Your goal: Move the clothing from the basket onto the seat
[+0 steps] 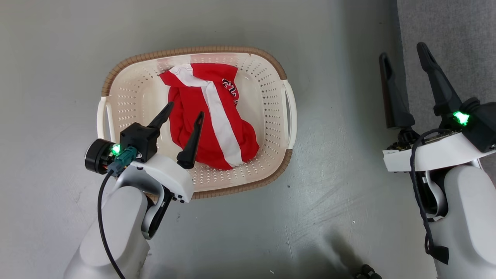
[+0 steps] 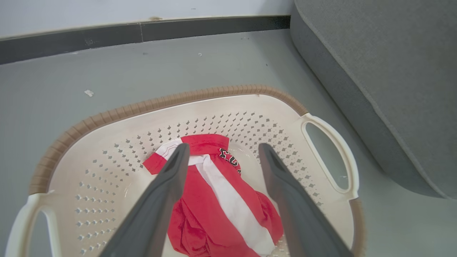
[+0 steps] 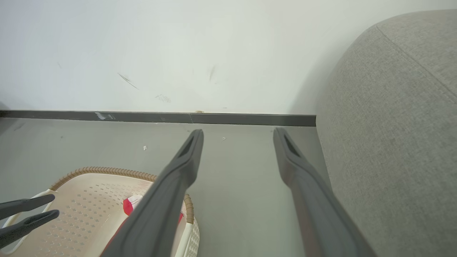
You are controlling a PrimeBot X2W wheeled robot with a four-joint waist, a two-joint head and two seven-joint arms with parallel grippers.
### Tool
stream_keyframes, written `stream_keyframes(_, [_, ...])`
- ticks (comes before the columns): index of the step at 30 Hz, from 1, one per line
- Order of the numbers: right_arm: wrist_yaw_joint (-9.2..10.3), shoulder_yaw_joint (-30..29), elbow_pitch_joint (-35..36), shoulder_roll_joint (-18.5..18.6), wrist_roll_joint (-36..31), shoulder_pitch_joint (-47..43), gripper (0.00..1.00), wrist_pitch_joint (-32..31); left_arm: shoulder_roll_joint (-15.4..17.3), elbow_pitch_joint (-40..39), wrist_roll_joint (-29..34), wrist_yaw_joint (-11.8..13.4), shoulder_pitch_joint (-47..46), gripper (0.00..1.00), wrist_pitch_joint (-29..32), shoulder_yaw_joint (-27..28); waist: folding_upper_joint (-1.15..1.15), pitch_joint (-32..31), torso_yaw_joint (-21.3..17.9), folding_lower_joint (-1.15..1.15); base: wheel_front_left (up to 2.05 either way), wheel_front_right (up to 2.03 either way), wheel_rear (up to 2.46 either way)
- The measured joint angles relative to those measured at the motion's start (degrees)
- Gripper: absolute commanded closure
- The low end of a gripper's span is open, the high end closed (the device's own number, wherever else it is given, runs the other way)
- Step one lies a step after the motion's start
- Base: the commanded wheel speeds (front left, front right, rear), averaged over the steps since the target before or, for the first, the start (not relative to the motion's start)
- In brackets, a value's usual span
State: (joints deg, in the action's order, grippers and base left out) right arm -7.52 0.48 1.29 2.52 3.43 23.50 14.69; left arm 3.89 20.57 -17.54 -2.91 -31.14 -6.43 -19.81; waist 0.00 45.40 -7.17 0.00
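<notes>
A red garment with a broad white stripe, the clothing (image 1: 211, 116) (image 2: 221, 200), lies crumpled in the cream basket (image 1: 267, 100) (image 2: 117, 153) on the grey floor. Small dark lettering shows near its top edge. My left gripper (image 1: 185, 108) (image 2: 222, 149) hangs open above the clothing's left half, fingers apart and touching nothing. Off to the right, my right gripper (image 1: 403, 52) (image 3: 238, 135) stands open and empty over the floor beside the seat (image 1: 449, 35) (image 2: 392, 71) (image 3: 392, 142), a big grey sofa. The basket (image 3: 89, 203) and a bit of the clothing (image 3: 131, 205) also appear at the right wrist view's lower left.
A white wall with a dark baseboard (image 2: 142, 34) (image 3: 160, 117) runs behind the basket. Bare grey floor (image 1: 329, 174) separates the basket from the sofa. The left gripper's fingers (image 3: 25, 214) reach into the right wrist view's lower left.
</notes>
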Motion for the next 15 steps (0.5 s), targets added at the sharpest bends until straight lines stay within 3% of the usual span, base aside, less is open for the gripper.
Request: stream_keyframes(15, [0.0, 0.42, 1.25, 0.01, 0.02, 1.64, 0.0, 0.0, -0.07, 3.71, 0.01, 0.75, -5.07, 0.0, 3.99, 0.4, 0.0, 4.17, -1.58, 0.0, 0.0, 0.0, 0.0])
